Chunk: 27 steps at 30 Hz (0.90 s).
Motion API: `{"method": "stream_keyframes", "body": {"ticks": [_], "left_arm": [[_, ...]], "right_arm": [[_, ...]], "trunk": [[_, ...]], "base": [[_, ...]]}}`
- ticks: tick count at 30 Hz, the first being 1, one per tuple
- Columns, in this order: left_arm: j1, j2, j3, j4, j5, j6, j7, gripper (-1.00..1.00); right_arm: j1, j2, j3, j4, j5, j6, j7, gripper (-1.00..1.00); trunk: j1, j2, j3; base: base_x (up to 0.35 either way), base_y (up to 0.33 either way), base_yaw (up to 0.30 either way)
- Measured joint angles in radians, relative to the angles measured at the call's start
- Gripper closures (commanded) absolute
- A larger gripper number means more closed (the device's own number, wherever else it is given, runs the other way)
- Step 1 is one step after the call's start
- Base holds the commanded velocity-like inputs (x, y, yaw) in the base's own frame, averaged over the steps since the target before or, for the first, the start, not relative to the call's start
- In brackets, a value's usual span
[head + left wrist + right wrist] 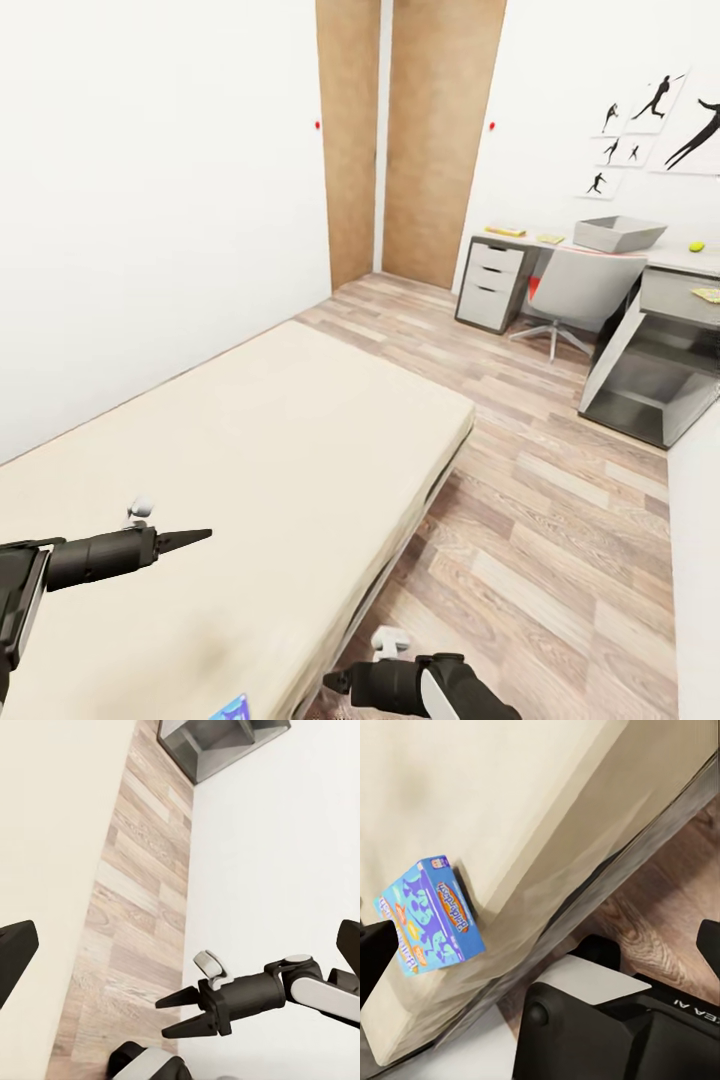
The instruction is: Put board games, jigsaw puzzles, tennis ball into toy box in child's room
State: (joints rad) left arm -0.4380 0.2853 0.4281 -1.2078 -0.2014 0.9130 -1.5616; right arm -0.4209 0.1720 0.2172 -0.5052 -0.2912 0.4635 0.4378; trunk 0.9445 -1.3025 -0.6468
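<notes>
so the blue board game [431,916] with the orange logo is lying on the bed [250,440], right near the mattress edge closest to me, and a corner of it is peeking in at the bottom of my head view. i'm holding nothing right now. my left gripper [190,538] is hovering over the cream mattress with its fingers wide open, and my right gripper [174,1014] is hanging over the wood floor [530,500] beside the bed with its fingers wide open too. across the room the grey toy box [618,234] is sitting on the table [690,262], with the tennis ball [696,246] just beside it.
</notes>
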Motion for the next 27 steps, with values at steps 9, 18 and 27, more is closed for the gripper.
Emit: {"method": "stream_keyframes", "body": {"ticks": [9, 18, 27], "left_arm": [[0.0, -0.001, 0.0, 0.0, 0.0, 0.0, 0.0, -1.0], [0.0, -0.001, 0.001, 0.0, 0.0, 0.0, 0.0, -1.0], [0.0, -0.001, 0.001, 0.0, 0.0, 0.0, 0.0, -1.0]], "right_arm": [[0.0, -0.001, 0.0, 0.0, -0.001, -0.004, 0.002, -1.0], [0.0, -0.001, 0.0, 0.0, -0.001, -0.004, 0.003, -1.0], [0.0, -0.006, -0.001, 0.0, -0.001, -0.004, 0.002, -1.0]], "trunk": [[0.0, 0.0, -0.014], [0.0, 0.0, -0.028], [0.0, 0.0, -0.041]], "base": [[0.0, 0.0, -0.08], [0.0, 0.0, -0.079], [0.0, 0.0, -0.079]]}}
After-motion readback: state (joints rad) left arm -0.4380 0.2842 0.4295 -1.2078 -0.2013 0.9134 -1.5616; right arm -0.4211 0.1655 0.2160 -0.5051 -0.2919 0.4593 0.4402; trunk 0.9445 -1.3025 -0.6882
